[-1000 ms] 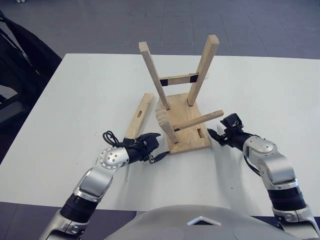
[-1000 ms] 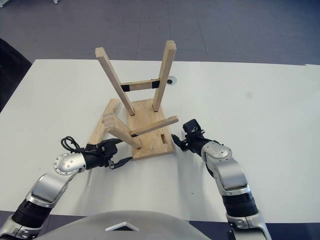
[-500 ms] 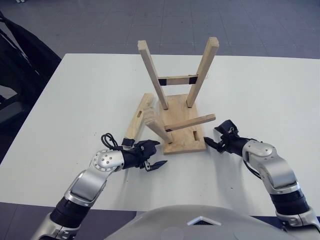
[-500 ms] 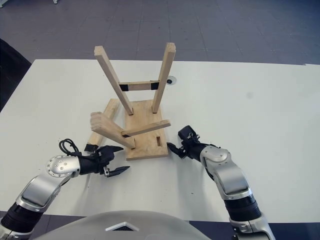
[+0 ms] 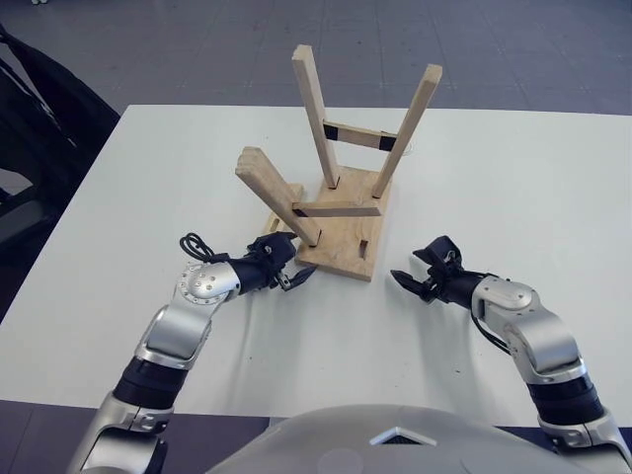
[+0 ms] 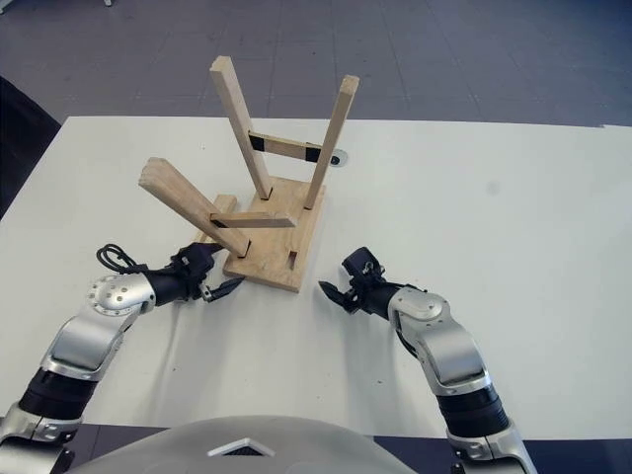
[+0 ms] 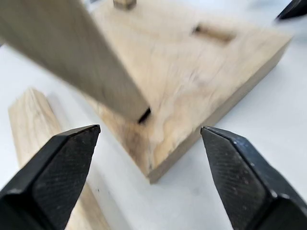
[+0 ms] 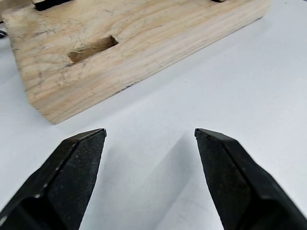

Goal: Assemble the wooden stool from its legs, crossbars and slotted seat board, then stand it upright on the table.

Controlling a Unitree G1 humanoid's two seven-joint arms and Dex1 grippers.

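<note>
The stool point(image 5: 336, 197) is partly built and lies upside down in the middle of the frame, with the seat board point(image 5: 341, 255) flat on the worktop point(image 5: 513, 178). Two legs point(image 5: 312, 114) stand in the far slots at upper centre, joined by a crossbar point(image 5: 360, 135). A third leg point(image 5: 276, 193) appears to sit in the near left slot but leans to the left, and a second crossbar point(image 5: 336, 208) is on it. A fourth leg point(image 7: 29, 124) lies loose just beside the board's left edge, and one slot point(image 8: 93, 49) is empty. What is left seems to be fitting this leg and then turning the stool upright. The left jaws are open and empty, just beside the board's near left corner. The right jaws are open too, near the board's near right corner, and hold nothing.
</note>
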